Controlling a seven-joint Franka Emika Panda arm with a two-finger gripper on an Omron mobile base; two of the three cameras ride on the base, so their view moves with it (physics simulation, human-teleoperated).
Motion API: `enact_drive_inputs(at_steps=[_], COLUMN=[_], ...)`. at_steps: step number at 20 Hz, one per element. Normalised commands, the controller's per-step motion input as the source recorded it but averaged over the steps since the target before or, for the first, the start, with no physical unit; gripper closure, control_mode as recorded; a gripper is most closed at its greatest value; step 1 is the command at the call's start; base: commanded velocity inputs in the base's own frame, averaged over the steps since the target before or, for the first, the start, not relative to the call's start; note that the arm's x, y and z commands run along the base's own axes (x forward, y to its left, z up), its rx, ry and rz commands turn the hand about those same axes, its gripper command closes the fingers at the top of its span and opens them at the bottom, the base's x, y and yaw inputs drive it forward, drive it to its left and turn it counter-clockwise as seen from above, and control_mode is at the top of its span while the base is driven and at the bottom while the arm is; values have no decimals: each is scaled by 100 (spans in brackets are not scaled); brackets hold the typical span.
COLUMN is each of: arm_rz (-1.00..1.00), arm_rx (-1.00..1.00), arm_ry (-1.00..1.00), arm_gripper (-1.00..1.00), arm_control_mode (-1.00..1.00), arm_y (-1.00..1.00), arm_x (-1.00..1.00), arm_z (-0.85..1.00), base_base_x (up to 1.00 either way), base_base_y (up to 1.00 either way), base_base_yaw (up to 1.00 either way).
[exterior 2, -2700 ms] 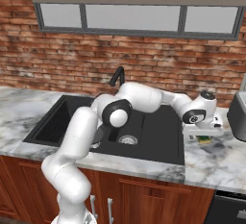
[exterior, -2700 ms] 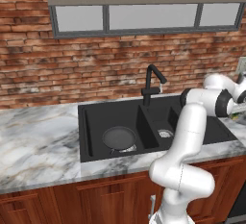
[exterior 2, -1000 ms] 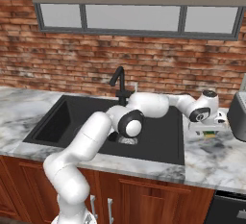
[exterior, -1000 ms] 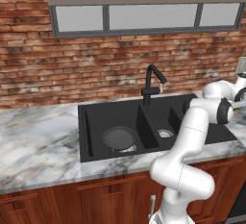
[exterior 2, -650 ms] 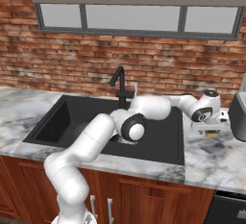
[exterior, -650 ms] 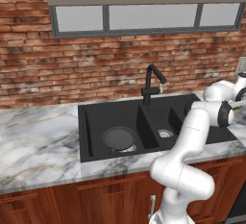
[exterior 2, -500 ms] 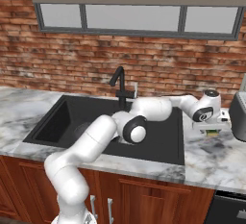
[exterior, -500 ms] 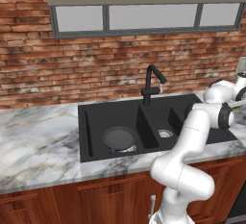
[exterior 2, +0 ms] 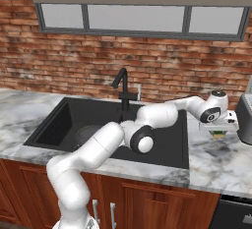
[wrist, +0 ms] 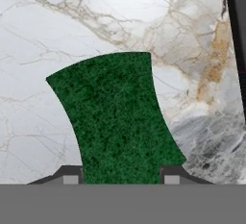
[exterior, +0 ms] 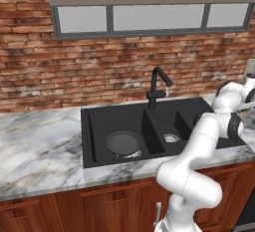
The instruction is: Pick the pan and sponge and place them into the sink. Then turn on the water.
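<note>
Between the gripper's (wrist: 123, 180) two dark fingertips (wrist: 70, 177) lies the sponge (wrist: 115, 117), its green scrub face up and running straight out ahead of the hand, with the marble counter (wrist: 57, 21) around it. Over the last second the jaws have been drawing in from wide apart, and each tip now stands right at a flank of the sponge; they appear to pinch it already, though whether it has been lifted I cannot tell. In the right base view the hand (exterior 2: 222, 123) sits low over the counter, with the sponge's yellow-green edge (exterior 2: 220, 133) peeping just beneath it. That narrowing suggests the grasp is complete, so the carry toward the sink (exterior 2: 162, 154) should come next. The sponge looks small and soft with a coarse dark green top. Well away across the sink, the pan (exterior: 123, 143) already rests in the far basin; no water runs from the faucet (exterior: 158, 84).
</note>
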Motion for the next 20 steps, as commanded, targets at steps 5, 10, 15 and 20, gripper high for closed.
enact_drive_inputs(at_steps=[5,10,15,20], arm_rz=[-7,-5,0,0], arm_rx=[0,0,0,0], arm_ry=[0,0,-7,-17], arm_gripper=[100,100,100,100], arm_control_mode=[-100,-100,-100,-100], arm_y=[1,43,98,100], arm_x=[-30,-84,-97,-92], arm_z=[0,18,13,0], base_base_x=[0,0,0,0], base_base_y=[0,0,0,0], base_base_yaw=[0,0,0,0])
